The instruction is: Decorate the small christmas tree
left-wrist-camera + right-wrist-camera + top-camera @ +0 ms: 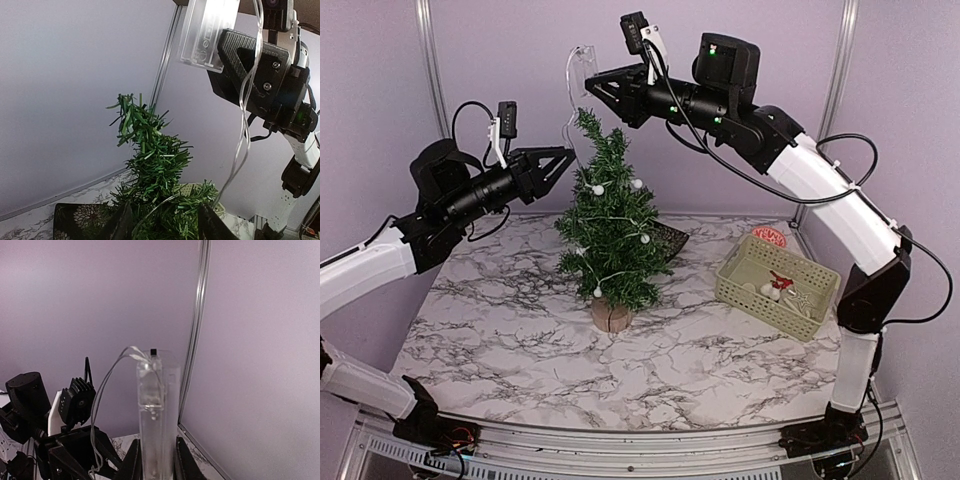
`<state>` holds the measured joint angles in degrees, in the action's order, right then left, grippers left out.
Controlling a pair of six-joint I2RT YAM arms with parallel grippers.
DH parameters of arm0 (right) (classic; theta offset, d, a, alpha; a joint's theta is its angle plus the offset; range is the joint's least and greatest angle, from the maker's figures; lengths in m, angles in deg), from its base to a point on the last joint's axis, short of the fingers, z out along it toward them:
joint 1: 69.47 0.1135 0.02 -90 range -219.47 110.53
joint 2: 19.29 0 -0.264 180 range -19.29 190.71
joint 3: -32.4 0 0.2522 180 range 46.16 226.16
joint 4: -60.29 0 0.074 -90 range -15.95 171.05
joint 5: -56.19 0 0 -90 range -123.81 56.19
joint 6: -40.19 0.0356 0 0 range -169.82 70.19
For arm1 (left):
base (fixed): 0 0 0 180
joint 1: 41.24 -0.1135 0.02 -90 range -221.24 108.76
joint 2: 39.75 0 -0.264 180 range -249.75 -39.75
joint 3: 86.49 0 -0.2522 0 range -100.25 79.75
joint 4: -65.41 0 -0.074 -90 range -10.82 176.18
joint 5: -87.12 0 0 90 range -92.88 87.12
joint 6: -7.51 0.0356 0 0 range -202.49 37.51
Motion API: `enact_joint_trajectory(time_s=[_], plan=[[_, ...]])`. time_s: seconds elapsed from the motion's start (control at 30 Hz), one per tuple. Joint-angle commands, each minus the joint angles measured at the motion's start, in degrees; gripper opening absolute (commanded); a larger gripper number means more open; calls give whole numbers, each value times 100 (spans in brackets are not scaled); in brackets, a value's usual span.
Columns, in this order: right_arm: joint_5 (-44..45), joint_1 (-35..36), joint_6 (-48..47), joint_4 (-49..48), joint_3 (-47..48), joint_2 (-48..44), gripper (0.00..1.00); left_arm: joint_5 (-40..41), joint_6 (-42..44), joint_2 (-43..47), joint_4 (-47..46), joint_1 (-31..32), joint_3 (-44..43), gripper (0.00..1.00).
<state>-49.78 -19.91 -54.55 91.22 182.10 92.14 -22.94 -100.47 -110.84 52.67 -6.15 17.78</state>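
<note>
The left gripper (pixel 567 162), jaws apart, meets a thin wire (pixel 243 125) beside the top of the small christmas tree (pixel 610 230), which stands mid-table (pixel 720 350). The right gripper (pixel 591 88) clamps a clear battery case (pixel 578 68), its moulded markings too blurred to read.

small christmas tree (pixel 610 225): dark green | baubles (pixel 637 184): white | base (pixel 612 317): light wood | table (pixel 700 370): white-grey marble veining | right basket (pixel 735 290): pale green | wall (pixel 500 60): lilac | case (pixel 580 75): clear | far mat (pixel 670 238): black, floral
</note>
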Motion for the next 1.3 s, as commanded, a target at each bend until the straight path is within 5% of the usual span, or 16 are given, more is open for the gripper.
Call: enact_joint_trajectory(time_s=[0.0,0.3,0.63,1.0,1.17,1.27], plan=[[-25,-34,-19,-91,249,-15,0,-597,5,-234,26,23,-376,45],[-28,-36,-18,-146,283,27,0,-853,-94,-296,-95,34,-280,40],[-45,-35,-63,-159,307,17,0,-617,70,430,-123,-37,439,45],[-108,-34,-80,-187,302,56,0,-803,110,-94,-128,51,-248,44],[-67,-34,-111,-179,302,75,0,-1097,60,-421,-132,121,-621,29],[1,-41,-156,-176,302,64,0,-1057,140,-360,-87,80,-567,13]])
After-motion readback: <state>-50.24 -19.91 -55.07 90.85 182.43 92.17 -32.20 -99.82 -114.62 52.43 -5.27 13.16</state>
